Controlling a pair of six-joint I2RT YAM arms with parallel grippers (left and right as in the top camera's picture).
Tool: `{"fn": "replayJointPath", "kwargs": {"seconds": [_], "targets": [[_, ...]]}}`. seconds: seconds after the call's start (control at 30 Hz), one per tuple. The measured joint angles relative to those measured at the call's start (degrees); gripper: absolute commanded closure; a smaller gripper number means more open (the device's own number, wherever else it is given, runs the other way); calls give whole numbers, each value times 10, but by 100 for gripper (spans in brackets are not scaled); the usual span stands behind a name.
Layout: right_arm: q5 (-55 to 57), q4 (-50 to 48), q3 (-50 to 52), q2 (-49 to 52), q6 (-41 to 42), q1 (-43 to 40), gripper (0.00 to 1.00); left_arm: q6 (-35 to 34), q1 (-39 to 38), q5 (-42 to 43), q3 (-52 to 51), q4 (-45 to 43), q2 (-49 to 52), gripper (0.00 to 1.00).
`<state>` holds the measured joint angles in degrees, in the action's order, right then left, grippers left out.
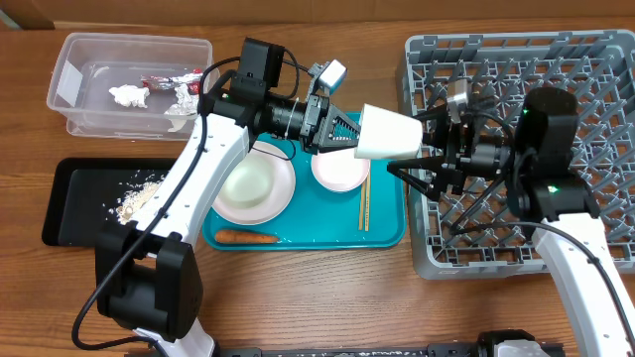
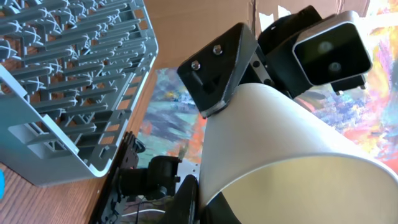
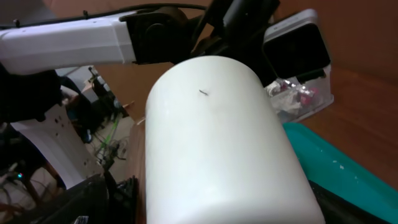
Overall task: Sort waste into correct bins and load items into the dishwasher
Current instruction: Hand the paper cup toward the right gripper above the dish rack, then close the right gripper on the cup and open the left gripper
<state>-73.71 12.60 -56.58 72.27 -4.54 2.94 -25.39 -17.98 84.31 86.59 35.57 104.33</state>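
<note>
Cup (image 1: 387,134) lies sideways between the arms, left gripper (image 1: 349,132) clamped on its rim, base pointing into the wide-open right gripper (image 1: 417,144)

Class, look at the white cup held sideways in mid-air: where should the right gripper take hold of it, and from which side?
Grip the white cup at its free base end, coming from the dish rack side. The left gripper is shut on its rim end, and the cup lies level, base toward the open right gripper.
</note>
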Motion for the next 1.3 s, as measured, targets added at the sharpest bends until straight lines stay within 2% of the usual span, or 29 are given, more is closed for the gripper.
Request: {"fn": "replayJointPath", "kwargs": {"seconds": [0.27, 0.4, 0.87, 1.0, 1.2, 1.27, 1.3], "targets": [[-3, -12, 0, 5, 1, 0, 14, 0, 0, 0, 0, 0, 0, 96], [-2, -16, 0, 5, 0, 0, 19, 0, 0, 3, 0, 0, 0, 96], [3, -40, 0, 7, 2, 0, 21, 0, 0, 5, 0, 0, 0, 96], [6, -40, 0, 7, 1, 0, 28, 0, 0, 5, 0, 0, 0, 96], [9, -40, 0, 7, 3, 0, 30, 0, 0, 6, 0, 0, 0, 96], [9, -40, 0, 7, 3, 0, 31, 0, 0, 6, 0, 0, 0, 91], [9, -40, 0, 7, 2, 0, 31, 0, 0, 6, 0, -1, 0, 83]]}}
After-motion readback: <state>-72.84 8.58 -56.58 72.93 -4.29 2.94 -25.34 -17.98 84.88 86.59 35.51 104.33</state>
